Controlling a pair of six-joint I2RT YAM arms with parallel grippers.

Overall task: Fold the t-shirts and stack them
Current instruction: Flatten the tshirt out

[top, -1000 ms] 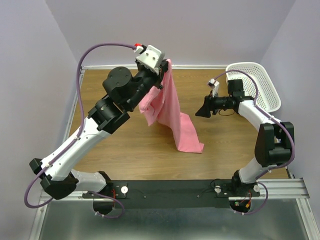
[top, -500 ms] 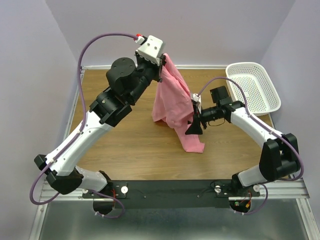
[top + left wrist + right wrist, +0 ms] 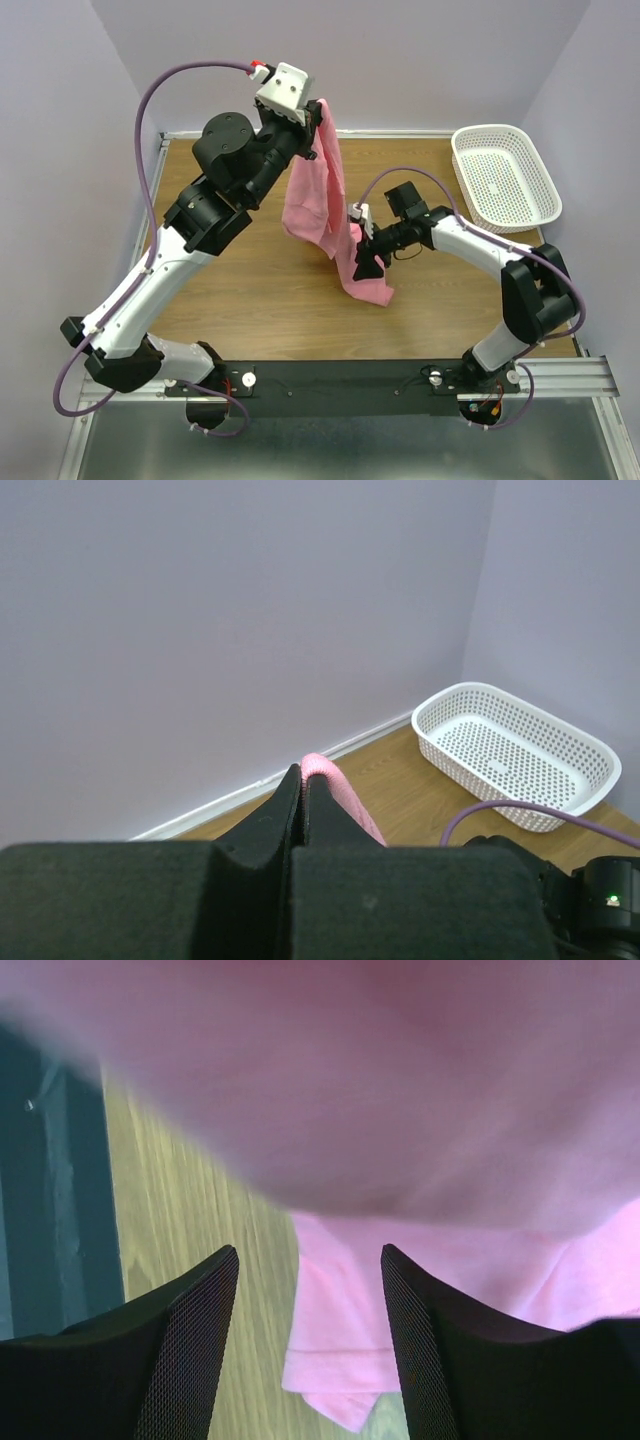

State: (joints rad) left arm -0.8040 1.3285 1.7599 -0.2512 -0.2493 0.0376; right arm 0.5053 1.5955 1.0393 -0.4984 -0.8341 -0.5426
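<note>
Where the t-shirt [image 3: 318, 205] is hanging: from the left gripper [image 3: 320, 118], which is holding it high over the far middle of the table [image 3: 240, 290] — the pink cloth's lower end is trailing down onto the wood.
What the left gripper is doing: pressing its two black fingers tight together on a pinch of cloth at the shirt's top edge; in its wrist view a rolled pink fold is poking out just past the tips.
What the right gripper [image 3: 362, 262] is doing: reaching in low from the right, up against the lower part of the hanging shirt, with its fingers standing spread apart.
What its wrist view is showing: blurred pink cloth filling the top close to the lens, and a hemmed corner lying on the wood beyond the spread fingers — I cannot tell whether cloth is touching them.
Where the basket [image 3: 500, 129] is sitting: at the table's far right corner, well apart from the shirt.
How the purple cable [image 3: 150, 90] is running: looping high over the left arm.
</note>
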